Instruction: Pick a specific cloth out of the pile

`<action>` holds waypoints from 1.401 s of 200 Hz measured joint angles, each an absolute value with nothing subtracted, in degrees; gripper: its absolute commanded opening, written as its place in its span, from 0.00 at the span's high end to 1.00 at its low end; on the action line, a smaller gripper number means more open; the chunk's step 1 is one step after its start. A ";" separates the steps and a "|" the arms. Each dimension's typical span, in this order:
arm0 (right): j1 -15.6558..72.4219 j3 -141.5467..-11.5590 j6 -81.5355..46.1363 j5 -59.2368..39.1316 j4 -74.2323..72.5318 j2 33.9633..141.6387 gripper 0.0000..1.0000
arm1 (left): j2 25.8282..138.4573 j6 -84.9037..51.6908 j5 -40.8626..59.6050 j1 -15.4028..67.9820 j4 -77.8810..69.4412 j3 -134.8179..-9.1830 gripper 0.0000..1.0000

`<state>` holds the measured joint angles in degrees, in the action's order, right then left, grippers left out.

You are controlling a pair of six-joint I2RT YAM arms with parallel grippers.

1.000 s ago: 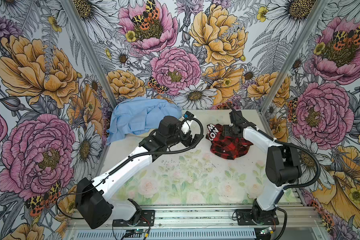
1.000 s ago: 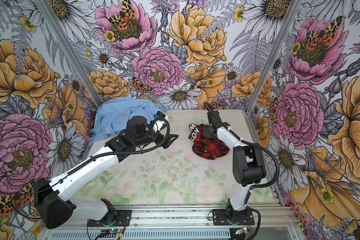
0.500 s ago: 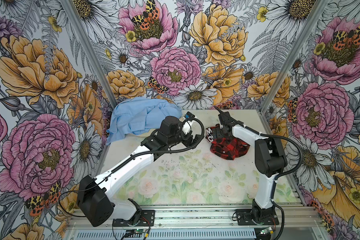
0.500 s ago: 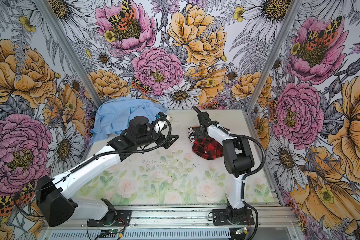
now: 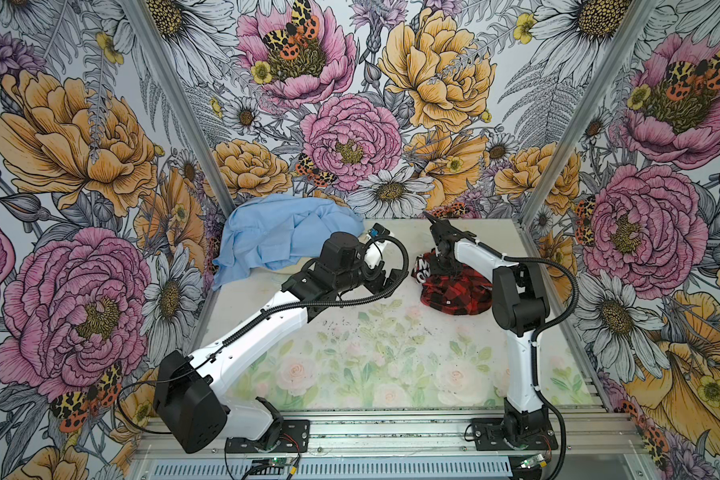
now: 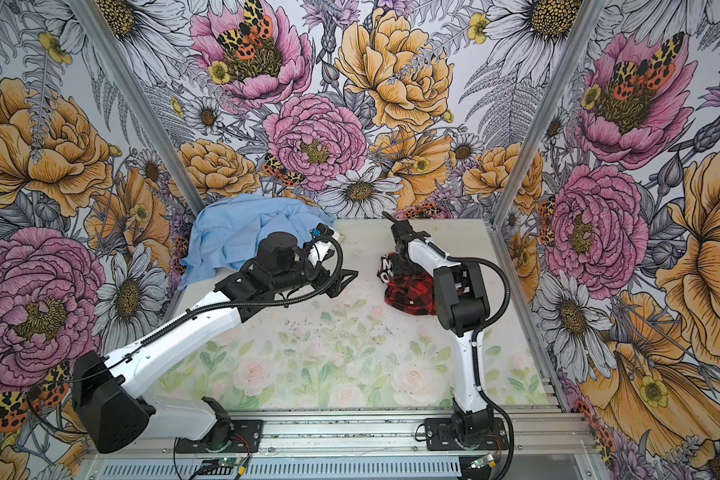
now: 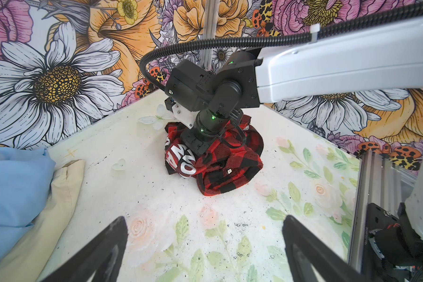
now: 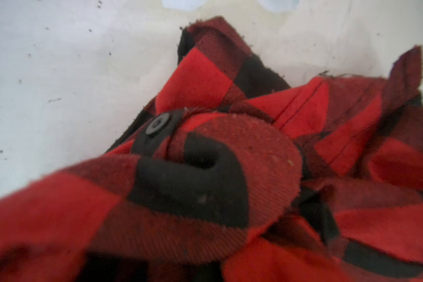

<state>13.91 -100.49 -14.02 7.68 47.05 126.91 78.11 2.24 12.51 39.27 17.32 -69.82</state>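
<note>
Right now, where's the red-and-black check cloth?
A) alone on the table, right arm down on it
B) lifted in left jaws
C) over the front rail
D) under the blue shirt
A: the cloth lies on the table apart from the blue shirt, the right arm reaching down into it; the left jaws stand open and empty.

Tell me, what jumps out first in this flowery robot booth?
Huge painted flowers cover the walls. At the back right of the table, a crumpled red-and-black checked cloth with white letters lies under the right hand, which presses down into it. A big light blue garment is heaped in the back left corner; the left hand hangs open between them.
</note>
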 measured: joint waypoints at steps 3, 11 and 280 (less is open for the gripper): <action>13.76 -100.79 -14.06 7.55 47.31 127.02 1.00 | 78.11 2.24 12.51 39.27 17.32 -69.82 0.01; 13.37 -101.51 -14.22 6.83 47.97 127.24 1.00 | 78.11 2.24 12.51 39.27 17.30 -69.82 0.01; 3.07 -94.96 -10.48 14.83 46.37 112.25 1.00 | 77.67 2.28 12.51 39.90 17.32 -69.82 0.01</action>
